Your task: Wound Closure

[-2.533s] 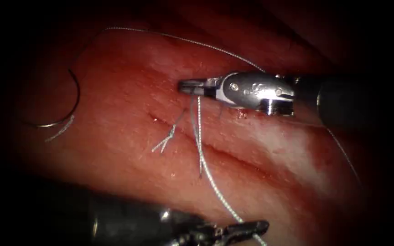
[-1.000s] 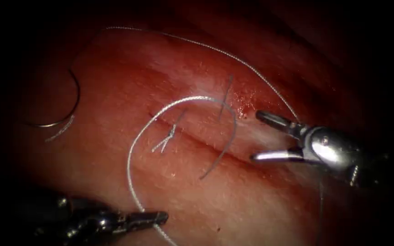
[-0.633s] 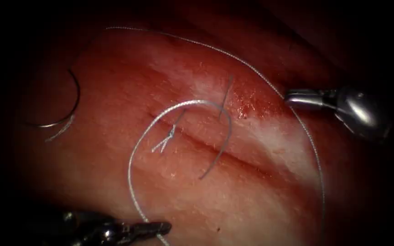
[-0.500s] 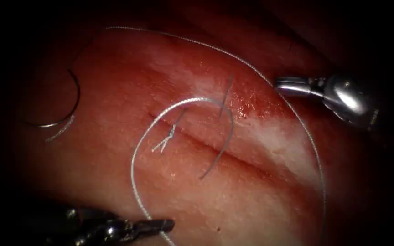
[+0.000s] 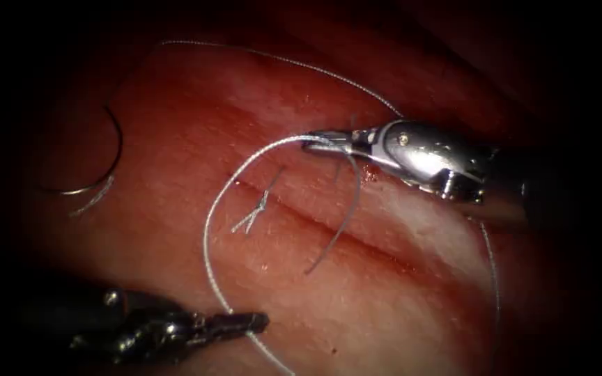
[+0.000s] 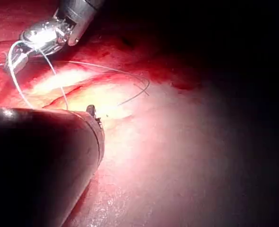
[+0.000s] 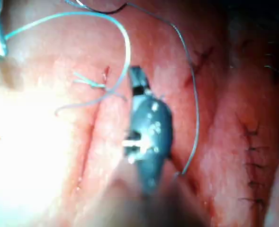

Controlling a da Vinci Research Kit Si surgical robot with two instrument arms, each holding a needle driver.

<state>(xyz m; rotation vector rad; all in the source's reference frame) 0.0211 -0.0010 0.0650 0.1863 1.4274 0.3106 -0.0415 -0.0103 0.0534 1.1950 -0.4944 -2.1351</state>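
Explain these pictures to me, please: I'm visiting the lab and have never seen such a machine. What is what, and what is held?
This is a surgical practice robot with two thin arms, each ending in a small tool with two jaws. It is stitching a cut in a piece of pork belly, the tissue. The large picture comes from an endoscope looking down on the wound. The other two come from small cameras near each arm's wrist.

The right tool enters from the right, with its jaws empty, at the pale thread at the top of a loop. The left tool, dark and low, grips the same thread further along.

The curved needle lies loose on the tissue, left of the cut, held by neither tool. On the cut sits a finished knot with short cut ends.
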